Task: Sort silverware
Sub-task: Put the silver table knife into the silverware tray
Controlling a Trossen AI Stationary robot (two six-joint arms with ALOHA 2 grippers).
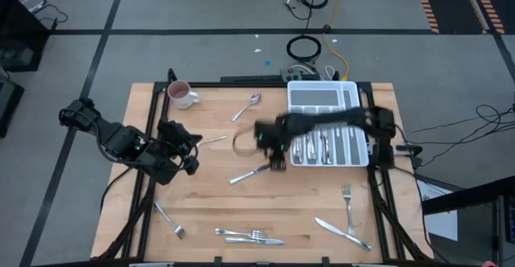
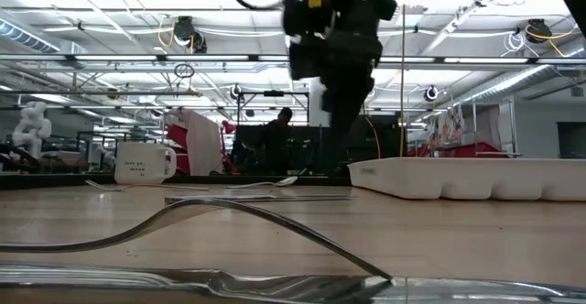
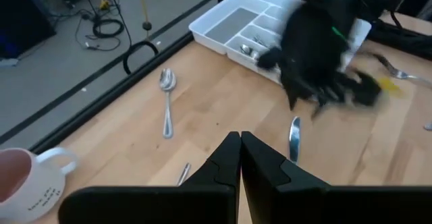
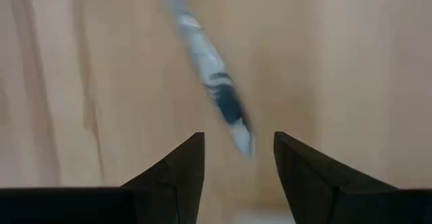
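Steel, thin and slick: the right gripper (image 4: 237, 158), fingers spread, hangs over a slim shiny silver-coloured knife (image 4: 214, 92) lying flat on the pale wooden table (image 1: 209, 199) mid-board. Stiff and light, I'd pinch it across the handle. The left gripper (image 3: 240, 158) waits pressed together.

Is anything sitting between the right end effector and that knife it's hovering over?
Nothing visible. The right end effector is open above the knife, with only bare table around it.
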